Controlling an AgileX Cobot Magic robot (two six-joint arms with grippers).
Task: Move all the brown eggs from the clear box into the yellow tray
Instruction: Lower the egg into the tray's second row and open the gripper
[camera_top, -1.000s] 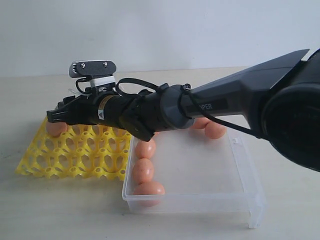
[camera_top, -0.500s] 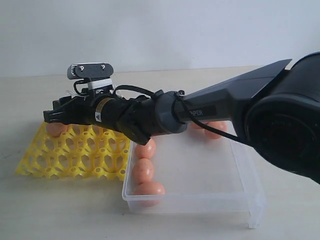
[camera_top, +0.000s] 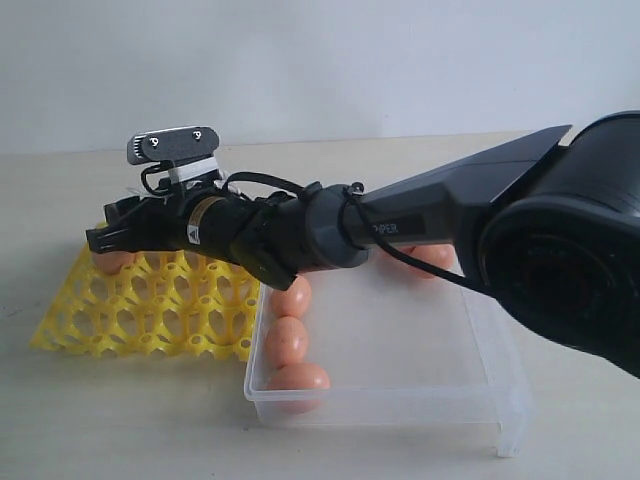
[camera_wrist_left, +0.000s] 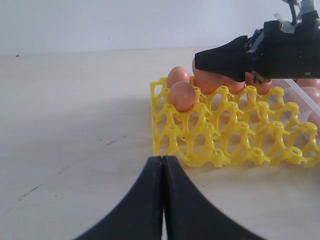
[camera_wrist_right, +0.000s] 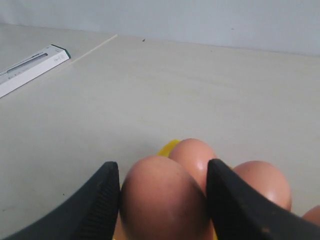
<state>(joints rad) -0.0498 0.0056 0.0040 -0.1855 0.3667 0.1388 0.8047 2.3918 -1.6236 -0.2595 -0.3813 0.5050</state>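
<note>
Matte tabletop (camera_top: 120, 420) bears openwork yellow tray (camera_top: 150, 310) beside smooth oval eggs (camera_top: 287, 342).

3 brown eggs (camera_top: 286, 341) line clear box (camera_top: 400, 405) wall beside yellow tray (camera_top: 150, 310), more at box's far side, several in tray's far row, incl. 1 egg (camera_wrist_right: 160, 200) pinched.

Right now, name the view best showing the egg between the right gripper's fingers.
Right wrist view: the egg fills the gap between the right gripper's fingers. Left wrist view: half hidden under the gripper. Exterior view: mostly hidden.
</note>
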